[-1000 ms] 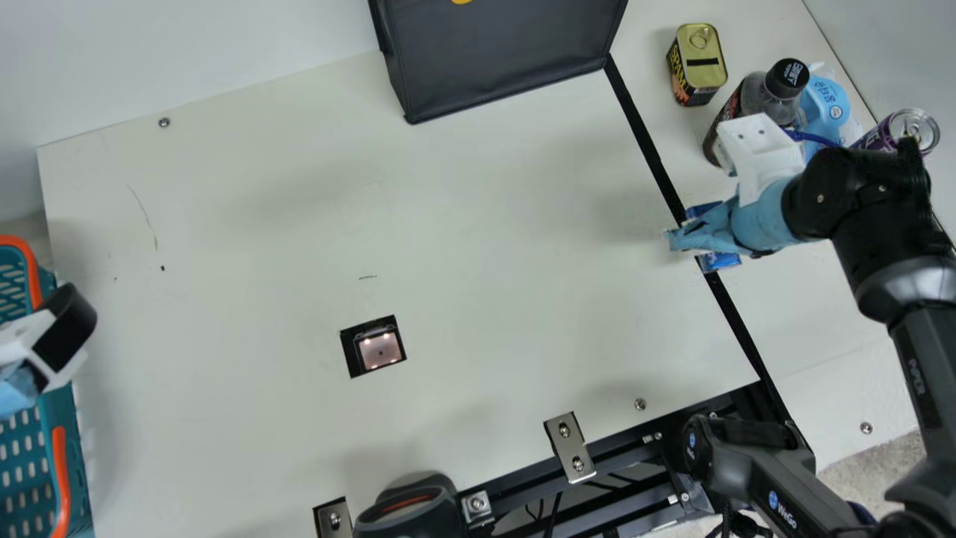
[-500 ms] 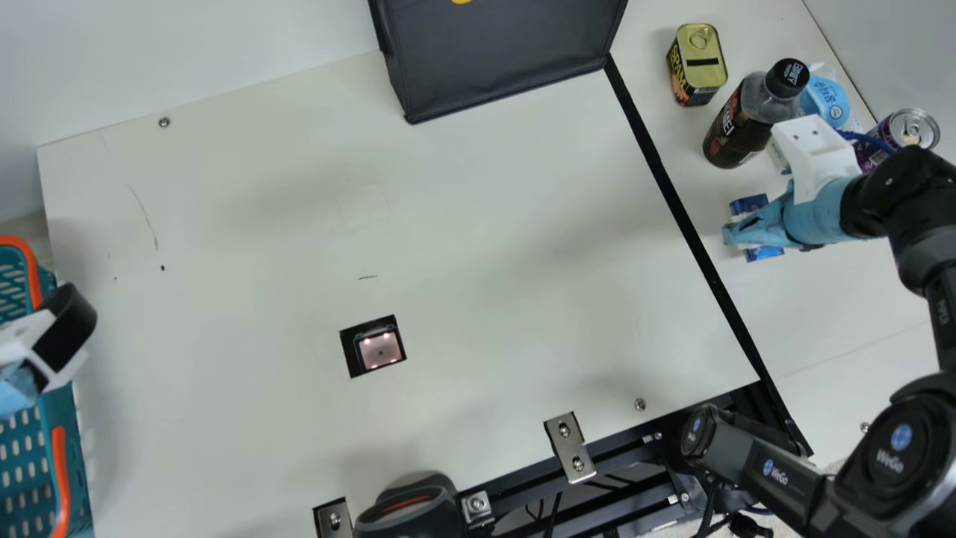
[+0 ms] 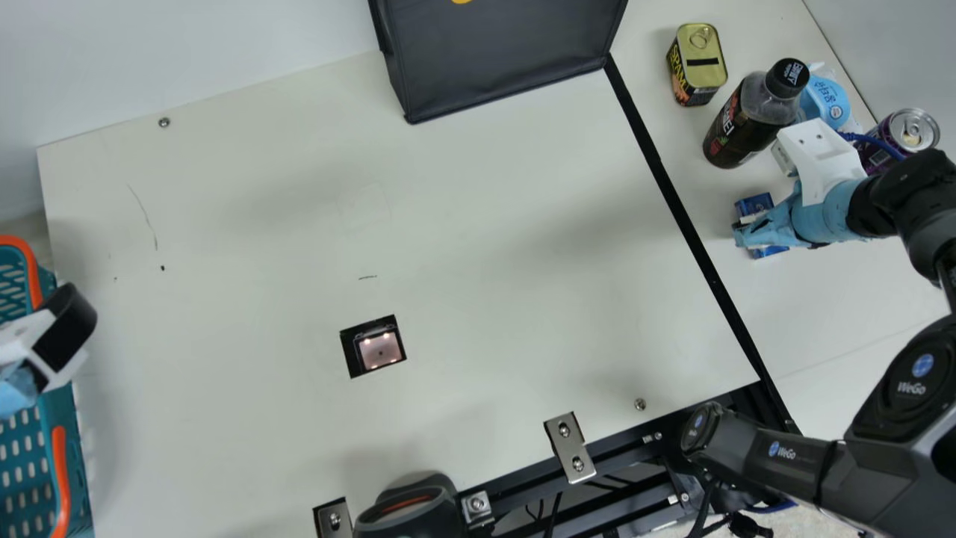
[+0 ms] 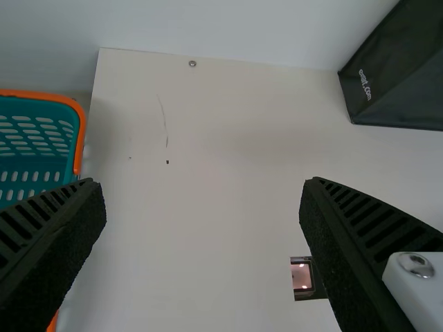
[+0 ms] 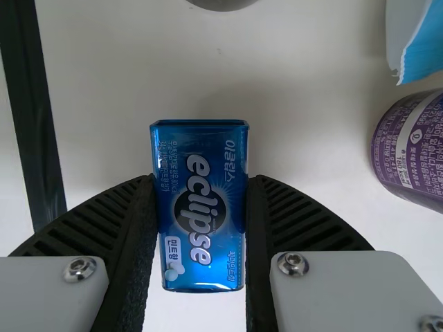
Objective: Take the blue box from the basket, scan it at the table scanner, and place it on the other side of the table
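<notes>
While the black ribbed right hand (image 5: 201, 181) clamps one glossy blue oblong box (image 5: 200, 207), basket removal: done. Scan: presumed. Release: outstanding.

blue box (image 5: 201, 207): "eclipse" | tin (image 3: 700, 67): "SPAM" | right arm (image 3: 881, 463): "WeGo"

Cream tabletop (image 3: 254, 299), scanner (image 3: 379, 351) set in it, black strip (image 3: 699, 250) across; on it: black bag (image 3: 500, 60), gold-lidded tin (image 3: 703, 67), dark bottle (image 3: 745, 123), purple can (image 3: 913, 130), blue-and-white pack (image 3: 826, 101).
</notes>
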